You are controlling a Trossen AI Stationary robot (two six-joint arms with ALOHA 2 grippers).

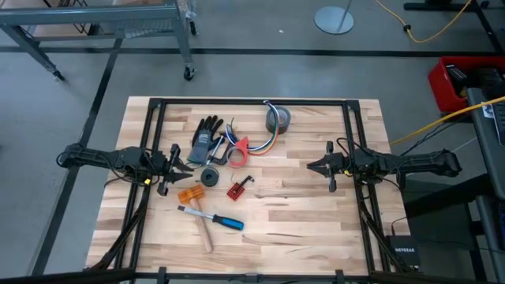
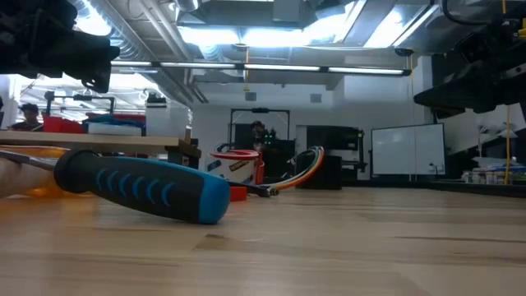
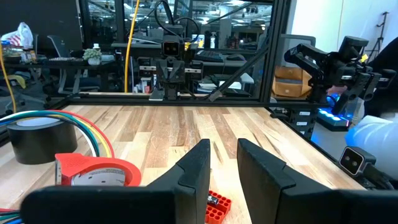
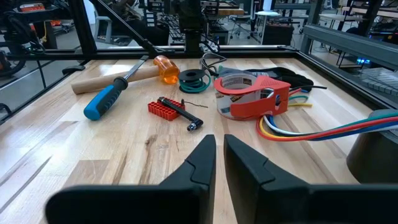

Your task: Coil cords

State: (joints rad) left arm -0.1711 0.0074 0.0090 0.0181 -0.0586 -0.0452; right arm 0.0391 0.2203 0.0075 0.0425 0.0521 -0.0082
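Multicoloured cords (image 1: 264,144) arcing from red tape dispenser (image 1: 239,150) toward grey tape roll (image 1: 278,120).

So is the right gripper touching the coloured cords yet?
Apart. The high view shows the right gripper out over bare wood, a clear gap from the coloured cords; in the right wrist view the cords lie beyond its fingertips.
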